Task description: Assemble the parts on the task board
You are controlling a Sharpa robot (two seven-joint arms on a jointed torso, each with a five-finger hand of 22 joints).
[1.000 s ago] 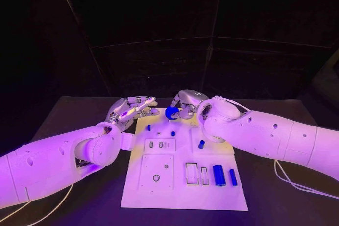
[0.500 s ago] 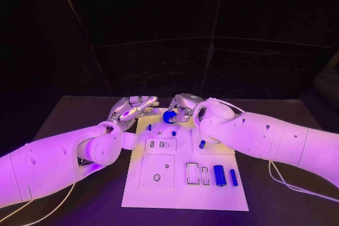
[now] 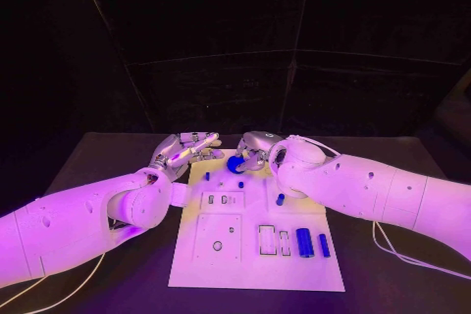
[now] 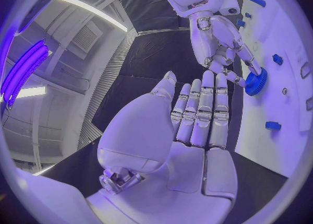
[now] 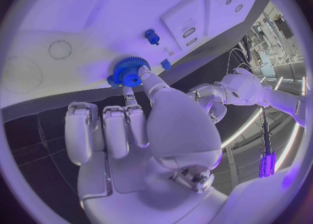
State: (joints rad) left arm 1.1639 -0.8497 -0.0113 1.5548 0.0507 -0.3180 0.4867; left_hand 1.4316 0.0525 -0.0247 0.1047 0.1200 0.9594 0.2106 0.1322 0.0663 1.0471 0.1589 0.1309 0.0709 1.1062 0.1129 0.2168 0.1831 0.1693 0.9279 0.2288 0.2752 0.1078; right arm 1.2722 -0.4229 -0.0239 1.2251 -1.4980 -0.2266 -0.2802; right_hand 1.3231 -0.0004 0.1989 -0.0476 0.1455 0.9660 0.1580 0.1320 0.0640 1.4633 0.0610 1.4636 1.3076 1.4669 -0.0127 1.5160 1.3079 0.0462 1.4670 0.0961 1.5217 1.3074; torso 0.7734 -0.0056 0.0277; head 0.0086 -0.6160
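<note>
The head camera looks down from above at the desk (image 3: 98, 157) and the whole task board (image 3: 257, 259). Each wrist camera sits close behind its own robot hand, facing along the fingers. All three views share the board's far edge, where the blue gear (image 3: 235, 164) (image 4: 255, 82) (image 5: 130, 71) sits at the right robot hand's (image 3: 257, 150) (image 5: 140, 130) fingertips.

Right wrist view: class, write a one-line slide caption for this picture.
Right hand pinches a blue gear at the edge of the white task board.
</note>
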